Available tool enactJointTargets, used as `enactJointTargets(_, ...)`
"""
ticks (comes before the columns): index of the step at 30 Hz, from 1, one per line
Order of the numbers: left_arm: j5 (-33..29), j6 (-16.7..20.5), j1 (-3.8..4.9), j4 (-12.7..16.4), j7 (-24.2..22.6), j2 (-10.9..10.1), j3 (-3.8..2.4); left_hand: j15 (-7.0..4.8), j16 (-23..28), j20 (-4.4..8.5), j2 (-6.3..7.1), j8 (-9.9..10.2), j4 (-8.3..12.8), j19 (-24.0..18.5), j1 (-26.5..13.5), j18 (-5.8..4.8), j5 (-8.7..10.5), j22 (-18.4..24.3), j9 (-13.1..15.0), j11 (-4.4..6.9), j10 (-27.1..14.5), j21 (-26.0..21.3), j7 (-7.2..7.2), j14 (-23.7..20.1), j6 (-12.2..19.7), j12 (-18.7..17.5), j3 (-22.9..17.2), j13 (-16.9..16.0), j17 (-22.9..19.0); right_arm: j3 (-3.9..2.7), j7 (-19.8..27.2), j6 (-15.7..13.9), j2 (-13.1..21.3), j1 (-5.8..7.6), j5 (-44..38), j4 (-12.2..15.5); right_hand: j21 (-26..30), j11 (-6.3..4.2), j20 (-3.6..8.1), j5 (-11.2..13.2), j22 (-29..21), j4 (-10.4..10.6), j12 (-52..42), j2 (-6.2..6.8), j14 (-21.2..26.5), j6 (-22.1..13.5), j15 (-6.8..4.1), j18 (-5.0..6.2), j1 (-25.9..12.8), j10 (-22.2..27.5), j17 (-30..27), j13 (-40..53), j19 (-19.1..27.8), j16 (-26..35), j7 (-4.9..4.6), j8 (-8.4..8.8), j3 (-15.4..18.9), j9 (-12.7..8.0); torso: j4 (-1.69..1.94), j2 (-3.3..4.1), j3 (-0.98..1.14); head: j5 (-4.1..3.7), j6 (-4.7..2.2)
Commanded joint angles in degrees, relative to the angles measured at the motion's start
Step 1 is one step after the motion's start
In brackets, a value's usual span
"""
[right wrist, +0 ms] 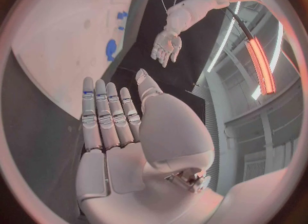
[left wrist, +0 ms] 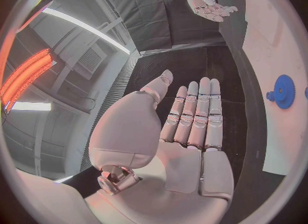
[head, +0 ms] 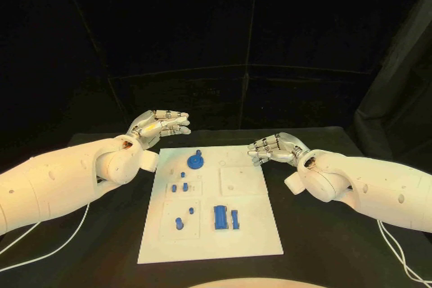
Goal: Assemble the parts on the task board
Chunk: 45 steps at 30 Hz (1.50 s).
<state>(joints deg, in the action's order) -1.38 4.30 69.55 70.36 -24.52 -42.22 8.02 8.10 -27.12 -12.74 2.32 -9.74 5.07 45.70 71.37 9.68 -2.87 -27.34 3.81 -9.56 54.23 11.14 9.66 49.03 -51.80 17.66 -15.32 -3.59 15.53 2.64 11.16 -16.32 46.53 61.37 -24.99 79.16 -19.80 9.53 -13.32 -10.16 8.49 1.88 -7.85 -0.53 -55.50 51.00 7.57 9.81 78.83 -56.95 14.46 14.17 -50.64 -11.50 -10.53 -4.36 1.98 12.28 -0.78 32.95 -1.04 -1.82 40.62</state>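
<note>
The white task board lies in the middle of the black table. A blue gear sits near its far edge, several small blue pegs lie left of centre, and a larger blue block rests nearer me with a slim piece beside it. My left hand hovers above the board's far left corner, fingers straight and empty. My right hand hangs over the far right edge, also empty. The left wrist view shows the flat palm, the gear and the right hand. In the right wrist view are the palm, the gear and the left hand.
White cables trail across the table beside each arm, on the left and on the right. Black table surface borders the board on both sides. A dark curtain hangs behind.
</note>
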Motion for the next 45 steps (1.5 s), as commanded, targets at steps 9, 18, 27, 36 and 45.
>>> enactJointTargets(9,-4.86,2.95,-1.17,-5.57,-3.28,3.22,-0.02,-1.70,17.34,1.28,-2.32,5.33,-5.07,-17.78,-21.04,-2.90,2.87,13.80,-3.81,2.61,-16.98,-11.14,-3.59,-16.09,15.25,-10.98,7.67,3.59,-9.76,-0.96,9.72,1.33,-6.63,0.24,12.76,-11.06,13.01,-2.41,2.72,3.87,-8.49,-1.88,7.85,0.53,14.64,-15.48,-1.42,-2.95,-25.84,16.97,-14.46,-14.17,14.28,11.50,2.01,4.36,-1.98,-7.40,-0.02,-1.32,0.24,0.27,-4.06)
enactJointTargets(18,-3.98,8.14,-2.33,-2.03,-3.56,2.42,-1.14,-3.39,20.36,4.32,-2.32,9.74,-5.07,-25.27,-34.65,-3.81,2.87,17.75,-3.81,4.36,-27.09,-11.14,-5.34,-24.63,24.99,-13.10,9.86,3.59,-15.53,-1.26,11.31,-3.86,-5.78,-0.02,14.94,-7.17,15.04,-4.09,5.46,5.50,-8.49,-1.88,7.85,0.53,25.16,-24.90,-3.02,-3.93,-39.87,27.56,-14.46,-14.17,23.55,11.50,4.22,4.36,-1.98,-12.28,0.70,-1.72,0.96,1.66,-6.01)
enactJointTargets(27,-1.43,23.21,-5.69,8.26,-4.38,0.09,-4.42,-8.10,22.50,6.94,-2.32,9.74,-5.07,-31.68,-46.14,-5.04,2.87,20.75,-3.81,9.56,-35.57,-11.14,-9.66,-32.26,33.38,-17.66,15.32,3.59,-15.53,-2.10,15.76,-18.42,-3.38,-0.74,21.05,3.76,19.80,-9.53,7.95,10.16,-8.49,-1.88,7.85,0.53,34.73,-33.12,-7.57,-5.17,-52.14,36.79,-14.46,-14.17,32.08,11.50,6.21,4.36,-1.98,-12.28,0.78,-1.77,1.04,1.82,-6.24)
enactJointTargets(36,0.84,36.61,-8.68,17.40,-5.10,-1.97,-7.33,-8.10,27.12,12.74,-2.32,9.74,-5.07,-36.10,-54.11,-9.68,2.87,22.83,-3.81,9.56,-41.45,-11.14,-9.66,-37.54,39.19,-17.66,15.32,3.59,-15.53,-2.60,18.45,-27.21,-1.94,-1.18,24.74,10.35,19.80,-9.53,13.32,10.16,-8.49,-1.88,7.85,0.53,41.16,-38.64,-7.57,-9.81,-60.41,43.04,-14.46,-14.17,37.81,11.50,10.53,4.36,-1.98,-12.28,0.78,-1.77,1.04,1.82,-6.24)
enactJointTargets(45,1.38,39.82,-9.39,19.59,-5.28,-2.47,-8.02,-8.10,27.12,12.74,-2.32,9.74,-5.07,-39.09,-59.40,-9.68,2.87,27.34,-3.81,9.56,-45.40,-11.14,-9.66,-41.08,43.08,-17.66,15.32,3.59,-15.53,-2.64,18.63,-27.79,-1.84,-1.21,24.99,10.79,19.80,-9.53,13.32,10.16,-8.49,-1.88,7.85,0.53,45.46,-42.38,-7.57,-9.81,-65.95,47.22,-14.46,-14.17,41.61,11.50,10.53,4.36,-1.98,-12.28,0.78,-1.77,1.04,1.82,-6.24)
